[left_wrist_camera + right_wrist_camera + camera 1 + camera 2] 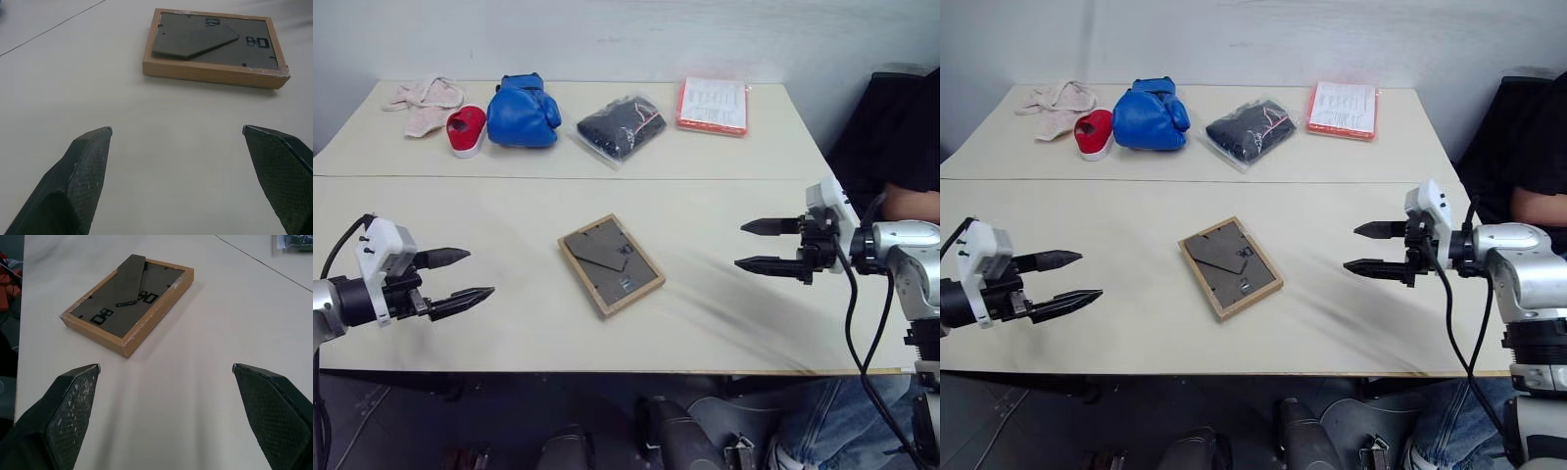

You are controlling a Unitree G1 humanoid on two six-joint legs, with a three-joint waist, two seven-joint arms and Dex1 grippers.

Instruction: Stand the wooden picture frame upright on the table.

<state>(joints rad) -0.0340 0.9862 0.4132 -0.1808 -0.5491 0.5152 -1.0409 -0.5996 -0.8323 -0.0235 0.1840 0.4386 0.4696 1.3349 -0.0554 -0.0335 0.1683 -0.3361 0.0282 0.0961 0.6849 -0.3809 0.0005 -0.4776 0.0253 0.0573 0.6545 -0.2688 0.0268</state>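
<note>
Wood: the wooden picture frame (611,264) lies face down on the table (509,211), long axis diagonal, far-left to near-right.
Pincers: my left gripper (467,276) and right gripper (749,245) hang spread, flanking it, apart.

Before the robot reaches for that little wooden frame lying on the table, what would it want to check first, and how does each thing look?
1. Frame in plain sight: ok. The wooden picture frame lies flat, backing board up, on the table.
2. Stand folded out: not ok, it lies flat against the backing.
3. Left gripper open with nothing in it: ok.
4. Right gripper open with nothing in it: ok.
5. Space around the frame: ok. The boxing glove, the bagged dark item and the red-edged packet lie beyond the seam.
6. Picture side undamaged: cannot tell, it faces down.
</note>
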